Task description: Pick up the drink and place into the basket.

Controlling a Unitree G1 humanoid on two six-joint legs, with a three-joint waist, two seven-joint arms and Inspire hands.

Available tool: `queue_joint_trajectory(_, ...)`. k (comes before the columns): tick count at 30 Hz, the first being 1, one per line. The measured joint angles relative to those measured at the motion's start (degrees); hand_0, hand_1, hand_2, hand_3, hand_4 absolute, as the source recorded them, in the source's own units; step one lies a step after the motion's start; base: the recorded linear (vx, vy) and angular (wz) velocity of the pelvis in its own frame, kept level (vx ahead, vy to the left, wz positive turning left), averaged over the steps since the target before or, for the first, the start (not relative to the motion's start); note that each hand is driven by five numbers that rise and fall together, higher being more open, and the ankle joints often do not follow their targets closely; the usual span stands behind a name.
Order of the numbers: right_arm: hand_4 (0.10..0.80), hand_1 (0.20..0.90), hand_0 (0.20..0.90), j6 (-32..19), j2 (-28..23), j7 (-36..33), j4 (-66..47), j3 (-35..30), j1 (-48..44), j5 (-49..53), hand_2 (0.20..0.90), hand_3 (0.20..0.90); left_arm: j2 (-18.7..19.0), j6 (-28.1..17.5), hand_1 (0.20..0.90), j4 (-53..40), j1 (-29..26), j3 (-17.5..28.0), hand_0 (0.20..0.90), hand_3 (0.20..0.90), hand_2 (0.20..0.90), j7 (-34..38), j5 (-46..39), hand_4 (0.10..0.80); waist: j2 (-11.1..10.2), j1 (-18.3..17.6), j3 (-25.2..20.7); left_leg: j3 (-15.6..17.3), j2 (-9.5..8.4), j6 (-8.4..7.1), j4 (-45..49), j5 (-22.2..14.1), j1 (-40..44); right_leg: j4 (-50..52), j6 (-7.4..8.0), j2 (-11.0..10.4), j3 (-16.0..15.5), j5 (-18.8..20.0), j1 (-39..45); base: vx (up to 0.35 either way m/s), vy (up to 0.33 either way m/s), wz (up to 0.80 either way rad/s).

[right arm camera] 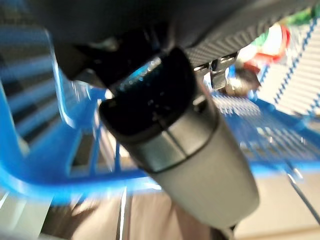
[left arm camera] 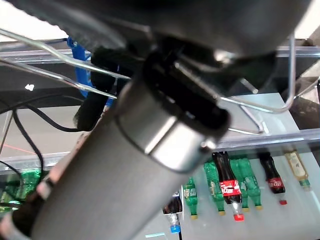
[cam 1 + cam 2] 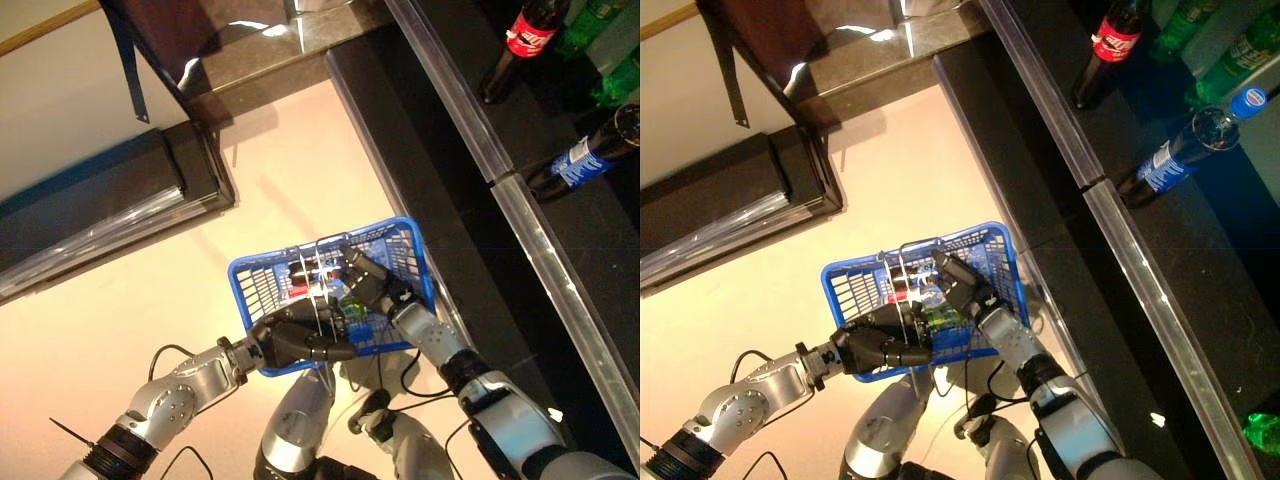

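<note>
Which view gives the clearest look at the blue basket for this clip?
The left eye view: the blue basket shows whole, with its rim, mesh walls and wire handles. The right eye view shows it nearly as well. The right wrist view gives only close blue mesh; the left wrist view shows wire handles and a blue sliver.

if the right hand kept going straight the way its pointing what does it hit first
Probably the drinks already lying in the blue basket. The right hand reaches in over the basket's near rim, pointing toward a red-labelled bottle inside; depth is unclear, so the basket's wire handles could come first.
</note>
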Motion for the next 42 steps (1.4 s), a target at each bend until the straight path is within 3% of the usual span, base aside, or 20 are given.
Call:
queue_joint_trajectory(7,0.8,0.9,0.9,-1.5,-3.2,1.4,-11.5,2.1,9.7,-10.3,0.9,0.9,-3.5,-2.1,0.3,2.6,3.1,1.6,0.3,0.2,0.3,0.0,0.0,0.1,-0.1,-3.1,-0.1,1.3,0.97,0.0,0.0,0.0,0.2,-0.7,-0.28,0.8,1.2,0.8,-0.2,-0.013,-0.014,-0.1)
queue_joint_trajectory(13,0.8,0.9,0.9,-1.9,-6.1,5.5,-19.5,0.7,19.1,-13.1,0.9,0.9,-7.1,-10.8,0.3,7.8,6.9,2.2,0.3,0.2,0.3,4.8,0.0,0.1,-0.7,-6.8,-0.3,3.3,2.68,0.0,-1.2,0.0,1.9,-3.3,-0.46,2.6,3.3,2.8,1.0,0.002,-0.043,-0.22)
queue_joint_trajectory(18,0.8,0.9,0.9,-3.5,-5.7,10.0,-25.7,-2.7,26.9,-14.7,0.9,0.9,-11.5,-16.4,0.3,13.1,11.4,6.8,0.3,0.2,0.3,12.5,2.1,0.1,-4.0,-9.0,-1.9,5.3,3.93,-0.06,-3.1,0.2,3.5,-5.5,-0.69,3.7,5.5,3.9,1.6,0.029,-0.041,-0.26)
queue_joint_trajectory(24,0.8,0.9,0.9,-3.2,-5.8,16.1,-26.8,-5.9,31.6,-17.0,0.9,0.9,-15.0,-18.8,0.3,19.4,13.3,10.4,0.3,0.2,0.3,21.1,4.5,0.1,-6.8,-12.2,-3.6,8.3,5.29,0.1,-5.5,0.2,6.7,-10.3,-0.43,4.9,7.9,6.4,4.5,0.054,-0.021,-0.27)
queue_joint_trajectory(27,0.8,0.9,0.9,-3.1,-4.9,19.5,-26.7,-6.5,33.7,-19.0,0.9,0.9,-17.4,-19.7,0.3,23.0,13.9,12.3,0.3,0.2,0.3,25.1,4.7,0.1,-7.4,-12.7,-4.6,11.0,5.9,0.39,-7.4,0.1,9.6,-12.9,-0.1,5.2,9.5,7.7,6.6,0.089,-0.003,-0.4)
queue_joint_trajectory(32,0.8,0.9,0.9,-3.7,-2.2,20.5,-23.9,-7.6,37.9,-23.8,0.9,0.9,-20.8,-21.4,0.3,32.0,15.7,15.8,0.3,0.2,0.3,29.4,6.6,0.1,-8.6,-15.3,-10.4,14.6,6.26,1.07,-9.7,-0.4,12.4,-17.3,0.43,5.4,12.1,9.7,8.8,0.059,0.018,-0.35)
queue_joint_trajectory(36,0.8,0.9,0.9,-4.0,-2.0,19.3,-16.4,-8.7,38.9,-28.9,0.9,0.9,-23.5,-22.4,0.3,39.9,15.2,17.6,0.3,0.2,0.3,30.2,9.0,0.1,-8.7,-18.2,-14.4,17.1,6.32,1.53,-9.7,-1.1,13.7,-19.9,0.79,5.3,13.6,11.2,10.3,0.04,0.027,-0.27)
queue_joint_trajectory(42,0.8,0.9,0.9,-7.1,-0.4,11.8,0.3,-9.8,39.6,-40.8,0.9,0.9,-26.9,-23.2,0.3,55.3,11.7,21.3,0.3,0.2,0.3,29.7,9.7,0.1,-7.9,-21.4,-20.0,19.8,6.69,1.59,-9.8,-2.3,15.9,-21.3,1.03,5.1,14.6,12.3,11.6,0.039,0.021,-0.26)
